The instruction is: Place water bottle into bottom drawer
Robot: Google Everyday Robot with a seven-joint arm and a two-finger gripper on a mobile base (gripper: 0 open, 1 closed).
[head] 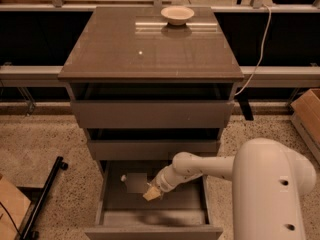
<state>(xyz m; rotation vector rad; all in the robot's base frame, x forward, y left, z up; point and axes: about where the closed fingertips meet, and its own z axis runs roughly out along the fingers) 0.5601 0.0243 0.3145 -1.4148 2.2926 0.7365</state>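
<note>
The bottom drawer is pulled open below two shallower drawers. My gripper holds the water bottle on its side in the drawer at the back left, white cap pointing left. My gripper reaches down into the drawer from the right on the white arm. Its tan tip is just right of and in front of the bottle's base.
A shallow beige bowl sits at the back of the cabinet top. The two upper drawers stand slightly open. A cardboard box is on the floor at right, and a black bar at left.
</note>
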